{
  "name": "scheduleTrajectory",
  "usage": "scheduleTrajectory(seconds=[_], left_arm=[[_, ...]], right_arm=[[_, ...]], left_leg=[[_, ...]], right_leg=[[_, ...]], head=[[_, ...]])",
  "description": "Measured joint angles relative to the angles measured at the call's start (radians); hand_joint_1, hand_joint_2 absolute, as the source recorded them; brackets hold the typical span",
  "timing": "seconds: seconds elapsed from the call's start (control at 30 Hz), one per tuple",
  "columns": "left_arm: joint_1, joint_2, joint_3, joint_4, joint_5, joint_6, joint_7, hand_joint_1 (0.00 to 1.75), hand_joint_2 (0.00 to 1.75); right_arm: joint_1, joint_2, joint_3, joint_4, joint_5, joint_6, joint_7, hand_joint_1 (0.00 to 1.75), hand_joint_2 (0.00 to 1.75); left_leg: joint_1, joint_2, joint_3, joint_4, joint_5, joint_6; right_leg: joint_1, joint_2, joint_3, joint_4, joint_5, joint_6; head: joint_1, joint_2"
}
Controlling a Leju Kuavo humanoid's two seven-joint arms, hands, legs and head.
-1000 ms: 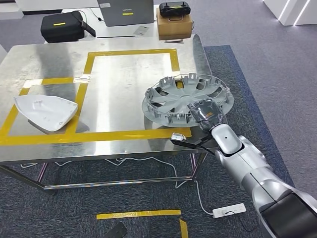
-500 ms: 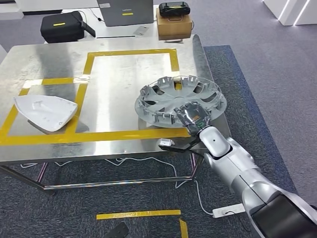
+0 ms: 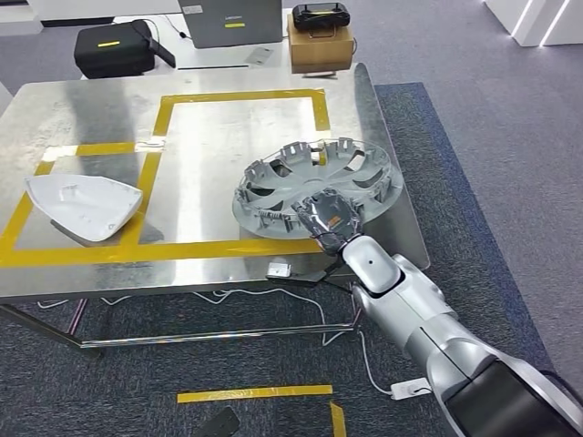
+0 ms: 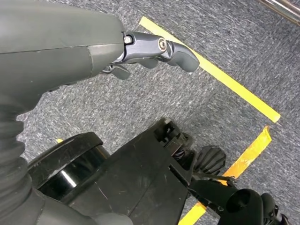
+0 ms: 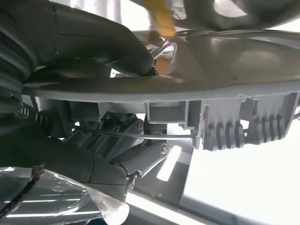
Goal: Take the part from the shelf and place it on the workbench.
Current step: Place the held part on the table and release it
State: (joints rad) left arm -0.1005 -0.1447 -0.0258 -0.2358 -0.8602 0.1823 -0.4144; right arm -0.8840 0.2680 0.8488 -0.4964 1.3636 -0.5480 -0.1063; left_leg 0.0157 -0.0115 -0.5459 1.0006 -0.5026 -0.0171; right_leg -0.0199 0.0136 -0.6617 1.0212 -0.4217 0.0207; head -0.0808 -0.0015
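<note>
- The wheel cover [image 3: 318,187] is gripped at its near rim by the right hand [image 3: 329,217] and held tilted over the workbench [image 3: 103,118], across the right side of the yellow tape [image 3: 172,250] rectangle.
- Risk: a one-sided grip, so the cover may swing, slip or scrape on release.
- The left hand [image 4: 155,47] is seen hanging over the carpet, loosely spread, holding nothing.

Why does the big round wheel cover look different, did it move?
Yes. The wheel cover, held by the right robot hand, has slid left across the workbench. It now covers more of the yellow tape rectangle's right corner and sits farther from the table's right edge.
</note>
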Motion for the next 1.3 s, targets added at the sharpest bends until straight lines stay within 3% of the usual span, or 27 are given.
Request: scheduleTrajectory(seconds=[0.67,1.3], left_arm=[[-0.003,-0.006,-0.004,0.0,-0.008,-0.009,0.002,0.0,1.75],[-0.004,-0.006,-0.004,0.0,-0.008,-0.009,0.004,0.0,1.75]], right_arm=[[0.061,0.07,0.046,0.0,-0.007,0.004,-0.042,1.75,1.75],[0.101,0.091,0.089,0.0,-0.04,0.011,-0.07,1.75,1.75]], left_leg=[[0.0,0.0,0.0,0.0,-0.001,-0.001],[0.0,0.0,0.0,0.0,-0.001,-0.001]], right_leg=[[0.0,0.0,0.0,0.0,0.0,0.0],[0.0,0.0,0.0,0.0,-0.001,0.0]], head=[[0.0,0.0],[0.0,0.0]])
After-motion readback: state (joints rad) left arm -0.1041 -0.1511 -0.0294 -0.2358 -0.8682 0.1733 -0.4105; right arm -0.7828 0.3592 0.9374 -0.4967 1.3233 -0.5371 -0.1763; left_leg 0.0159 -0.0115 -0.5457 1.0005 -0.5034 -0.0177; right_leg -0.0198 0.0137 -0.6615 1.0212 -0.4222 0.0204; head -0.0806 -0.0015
